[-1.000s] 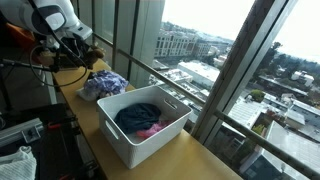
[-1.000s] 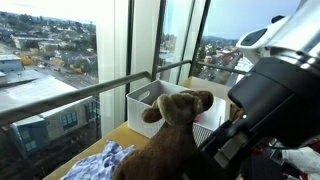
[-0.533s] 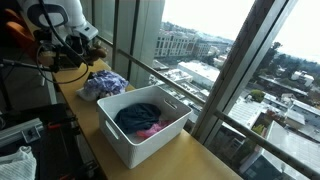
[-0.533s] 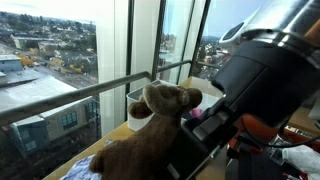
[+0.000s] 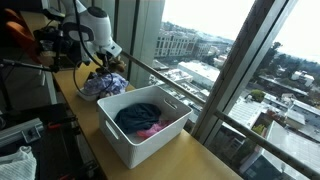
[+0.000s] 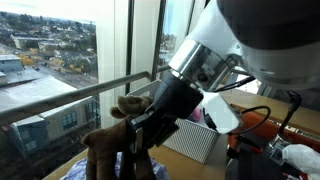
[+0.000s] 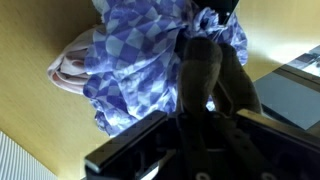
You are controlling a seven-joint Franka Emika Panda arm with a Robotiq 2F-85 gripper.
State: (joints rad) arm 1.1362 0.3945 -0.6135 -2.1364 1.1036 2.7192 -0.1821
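There is one claw, and it is clenched around the one brown plush toy, which hangs from its jaws directly over a crumpled blue-and-white checkered cloth. That cloth is the only one of its pattern and lies on the wooden table straight below the claw. Beyond the cloth, well apart from the claw, stands a single white bin. It holds two garments: a dark blue one and a pink one tucked against it. In an exterior view the plush toy shows large and close, its head and limbs dangling at the claw's tip, with the slotted wall of the bin behind the claw. In the other exterior view the claw and its load are small, but only there can the inside of the bin be seen. The wrist view looks down past the claw and shows the dark plush toy pinched between the fingers, with the checkered cloth spread under it. It also shows one pale pink piece of fabric at the cloth's far edge, which neither exterior view makes out. A corner of the bin appears in it.
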